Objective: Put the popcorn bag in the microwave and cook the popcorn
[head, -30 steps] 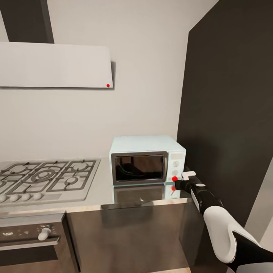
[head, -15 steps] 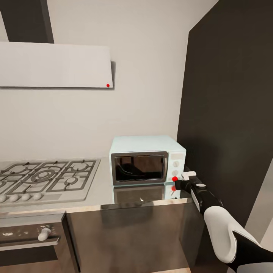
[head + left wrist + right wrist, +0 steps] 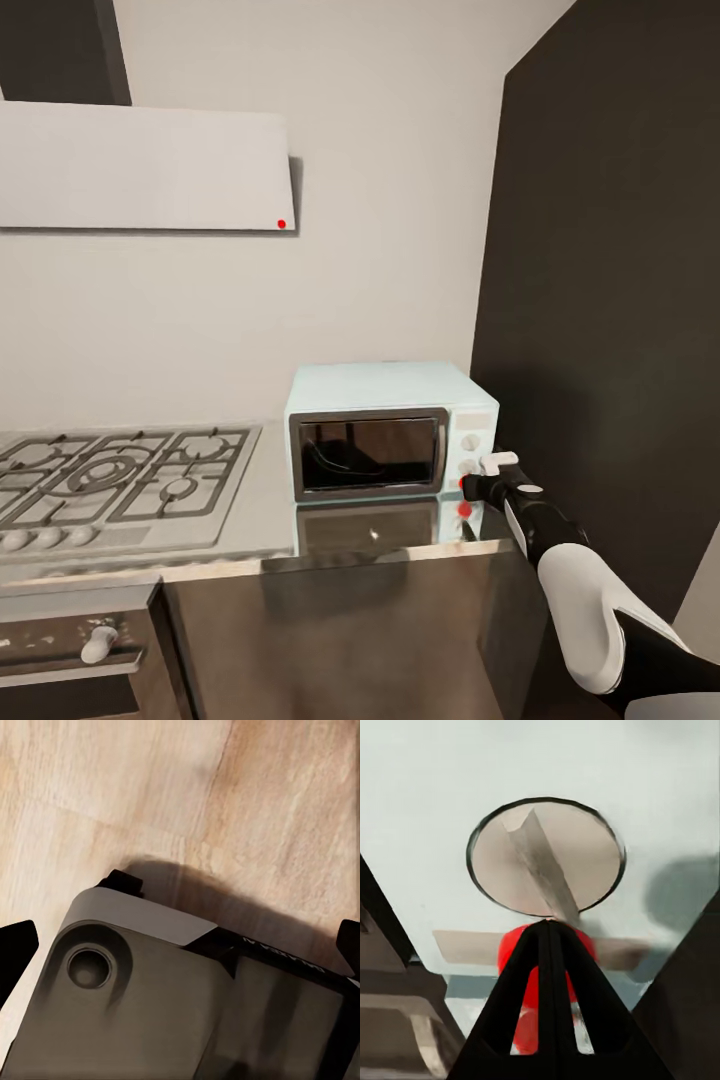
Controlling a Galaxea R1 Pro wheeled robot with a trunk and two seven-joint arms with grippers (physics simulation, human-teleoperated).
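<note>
The pale mint-blue microwave (image 3: 390, 428) stands at the right end of the grey countertop (image 3: 270, 520), its dark glass door closed. My right gripper (image 3: 468, 487) is shut, and its joined fingertips (image 3: 547, 934) press against the round red light (image 3: 519, 952) low on the microwave's side panel. A round knob (image 3: 546, 855) sits just beyond that light. The popcorn bag and the popcorn are out of view; the dark door glass shows nothing clear inside. My left gripper (image 3: 182, 949) hangs open over the robot's grey base (image 3: 142, 997), nothing between its fingers.
A gas hob (image 3: 120, 480) takes up the countertop left of the microwave, under a pale range hood (image 3: 150, 165). A tall dark cabinet wall (image 3: 610, 300) rises right beside the microwave. Below are dark cabinet fronts (image 3: 350, 640) and a built-in oven knob (image 3: 95, 645). The floor (image 3: 150, 780) is light wood.
The whole head view has shifted slightly, so the camera moved a little closer. My right gripper stays shut against the red light on the microwave panel.
</note>
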